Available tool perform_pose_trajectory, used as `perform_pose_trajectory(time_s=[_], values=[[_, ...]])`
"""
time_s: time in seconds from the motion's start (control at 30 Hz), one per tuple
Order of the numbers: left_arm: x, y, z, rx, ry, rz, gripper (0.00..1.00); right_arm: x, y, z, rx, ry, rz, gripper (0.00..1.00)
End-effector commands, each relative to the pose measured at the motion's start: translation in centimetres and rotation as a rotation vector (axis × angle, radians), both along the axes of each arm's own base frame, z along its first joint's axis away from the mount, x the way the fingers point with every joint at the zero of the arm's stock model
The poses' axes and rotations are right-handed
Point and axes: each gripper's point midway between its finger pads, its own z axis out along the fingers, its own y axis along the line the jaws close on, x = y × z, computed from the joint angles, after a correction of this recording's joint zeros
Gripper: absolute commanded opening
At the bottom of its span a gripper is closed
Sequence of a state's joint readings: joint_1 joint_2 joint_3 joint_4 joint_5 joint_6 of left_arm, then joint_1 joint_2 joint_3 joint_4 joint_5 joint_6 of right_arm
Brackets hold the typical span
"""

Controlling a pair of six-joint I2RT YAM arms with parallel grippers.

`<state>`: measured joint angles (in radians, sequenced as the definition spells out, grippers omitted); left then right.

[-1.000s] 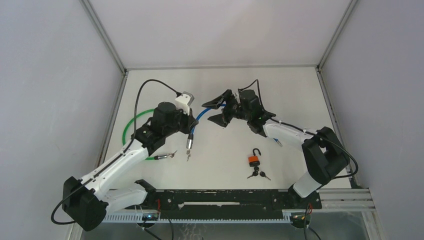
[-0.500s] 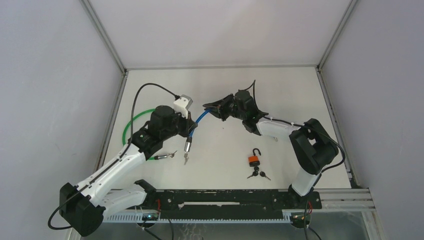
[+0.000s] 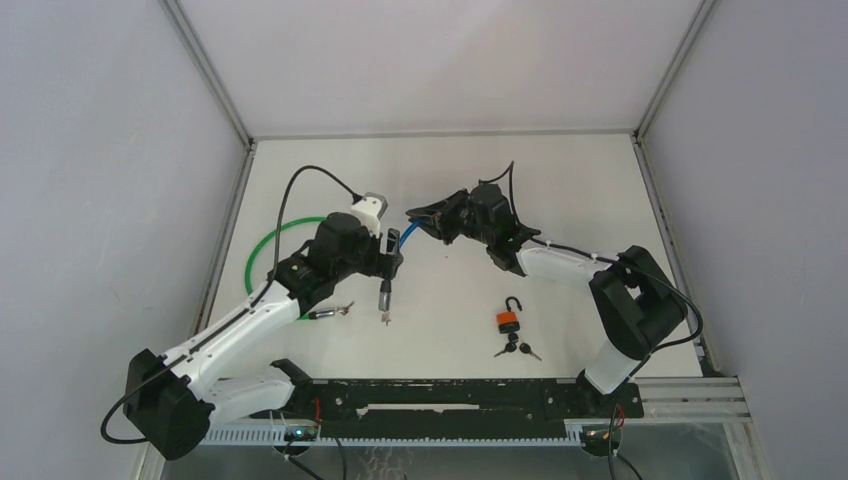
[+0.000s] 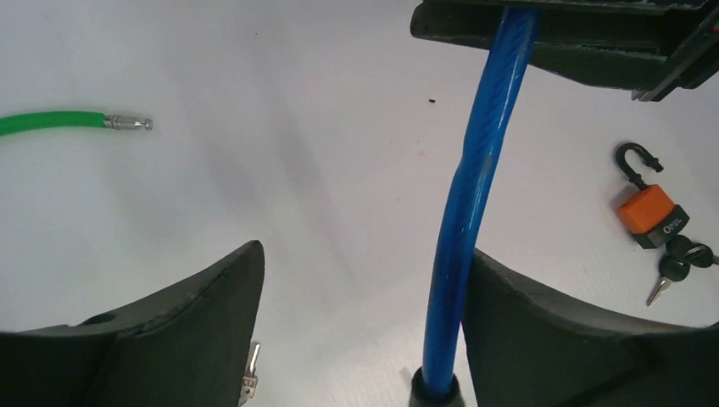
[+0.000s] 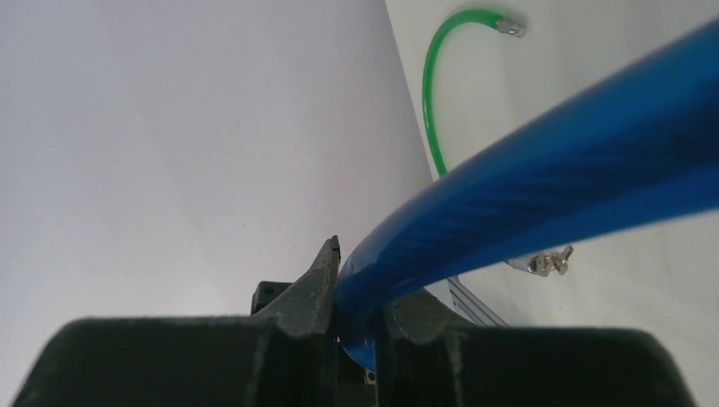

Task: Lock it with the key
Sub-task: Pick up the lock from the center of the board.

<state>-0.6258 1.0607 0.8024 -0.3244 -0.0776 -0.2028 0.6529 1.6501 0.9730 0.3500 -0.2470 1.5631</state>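
Observation:
An orange padlock (image 3: 509, 320) with its shackle open lies on the white table, and black-headed keys (image 3: 517, 349) lie just in front of it. Both also show in the left wrist view: padlock (image 4: 651, 212), keys (image 4: 676, 270). My right gripper (image 3: 425, 218) is shut on a blue cable (image 3: 404, 236), which the right wrist view shows pinched between the fingers (image 5: 356, 292). My left gripper (image 4: 365, 254) stands open; the blue cable (image 4: 470, 178) passes between its fingers and leans on the right one. The cable's metal end (image 3: 384, 296) hangs down below.
A green cable (image 3: 270, 240) curves along the table's left side, its metal tip (image 4: 129, 123) pointing toward the middle. A small silver key (image 3: 345, 308) sits at its other end. Grey walls close in the table on both sides.
My left gripper has opened and let go of the blue cable. My right gripper has moved in and shut on the cable. The cable's hanging end has shifted slightly right.

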Motion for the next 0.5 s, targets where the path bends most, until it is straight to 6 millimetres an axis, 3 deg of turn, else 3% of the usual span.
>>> perform_pose_trajectory(time_s=[0.0, 0.1, 0.2, 0.37, 0.47], values=[[1.0, -1.3, 3.0, -0.07, -0.074, 0.003, 0.79, -0.3, 0.5, 4.6, 0.095, -0.089, 0.012, 0.0], [1.1, -1.5, 3.7, -0.097, -0.091, 0.002, 0.5, -0.4, 0.5, 4.7, 0.098, -0.091, 0.014, 0.0], [1.1, -2.1, 4.2, -0.128, -0.087, -0.01, 0.03, -0.2, 0.5, 4.9, 0.109, -0.095, 0.017, 0.0], [1.4, -2.4, 3.8, -0.138, -0.05, 0.019, 0.0, -0.5, 0.4, 6.4, 0.122, -0.209, 0.096, 0.03], [2.0, -0.7, 5.1, -0.134, -0.097, 0.113, 0.0, -1.6, -0.5, 5.9, 0.056, -0.248, 0.183, 0.4]])
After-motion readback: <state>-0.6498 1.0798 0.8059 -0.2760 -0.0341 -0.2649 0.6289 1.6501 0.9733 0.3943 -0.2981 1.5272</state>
